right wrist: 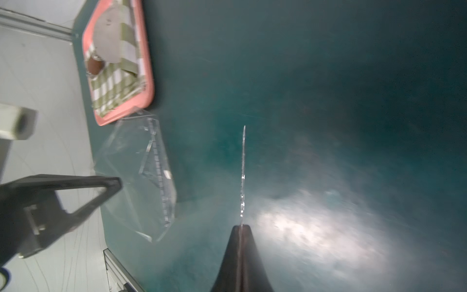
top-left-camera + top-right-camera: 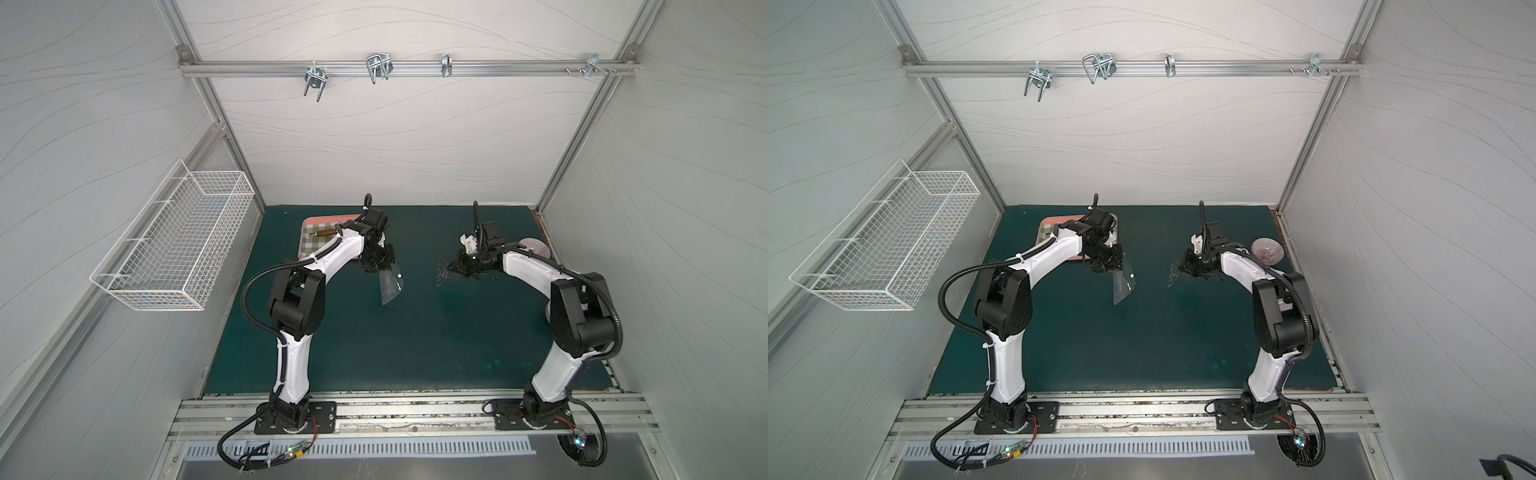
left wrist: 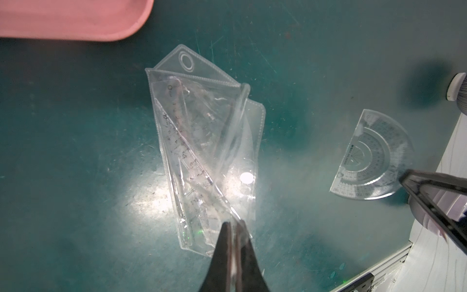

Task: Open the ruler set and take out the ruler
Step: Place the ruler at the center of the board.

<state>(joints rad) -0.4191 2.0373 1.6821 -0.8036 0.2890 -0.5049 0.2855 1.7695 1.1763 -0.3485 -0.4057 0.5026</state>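
Clear plastic, the pouch (image 3: 207,151) hangs by one edge from the left gripper (image 3: 233,225), which is clamped on it. It sits over the green mat (image 3: 75,177) near the pink tray (image 3: 75,20), flap open, other rulers (image 3: 182,149) inside. The right gripper (image 1: 241,227) pinches a protractor (image 3: 371,156), out and well apart. Best now, I judge: lower it flat onto bare mat, then let go.

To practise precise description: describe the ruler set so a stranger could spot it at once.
On the green mat, look near the middle, beside the pink-rimmed tray. The ruler set is in the left pincer: a clear rectangular pouch with a white snap button, unlike the half-round protractor in the right pincer.
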